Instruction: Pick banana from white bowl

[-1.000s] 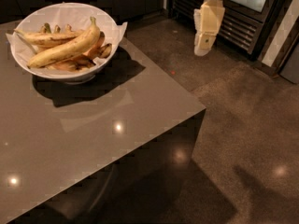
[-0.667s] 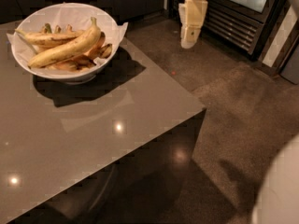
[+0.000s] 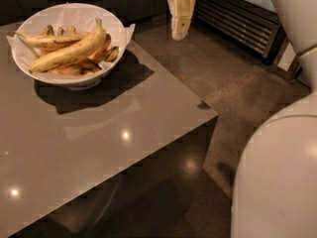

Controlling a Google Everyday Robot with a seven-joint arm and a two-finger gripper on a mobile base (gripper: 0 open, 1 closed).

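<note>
- Several smaller bananas [image 3: 47,40] share the white bowl [image 3: 64,79] at the far left corner of the bench [image 3: 99,157]. The banana [image 3: 69,53], the largest, lies on top.
- End effector [image 3: 180,32] hangs off the bench, well right of the banana, above the floor [image 3: 223,73]; its state cannot be told.
- Approach step, likely; the next move calls for travelling left and down over the banana.
</note>
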